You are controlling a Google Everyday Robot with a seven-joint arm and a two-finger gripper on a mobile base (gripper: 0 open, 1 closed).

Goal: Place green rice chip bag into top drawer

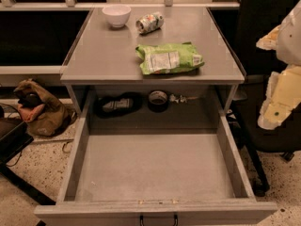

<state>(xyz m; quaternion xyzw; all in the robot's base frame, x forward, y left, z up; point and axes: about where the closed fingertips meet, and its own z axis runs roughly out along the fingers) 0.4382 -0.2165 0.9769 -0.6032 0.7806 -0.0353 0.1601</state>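
Note:
The green rice chip bag (169, 58) lies flat on the grey cabinet top (108, 55), near its front right edge, white label panel facing up. Below it the top drawer (155, 171) is pulled wide open toward me, with a flat grey bottom and a dark handle (158, 219) at the front. My gripper (278, 100) shows as white and yellowish parts at the right edge, to the right of the cabinet. It is apart from the bag and well above the height of the cabinet top.
A white bowl (116, 14) and a crushed can (149, 22) stand at the back of the top. A black pouch (117, 104), a tape roll (158, 100) and a small item (181, 98) lie at the drawer's back. A brown bag (40, 109) sits on the floor left; a black chair (261, 46) stands right.

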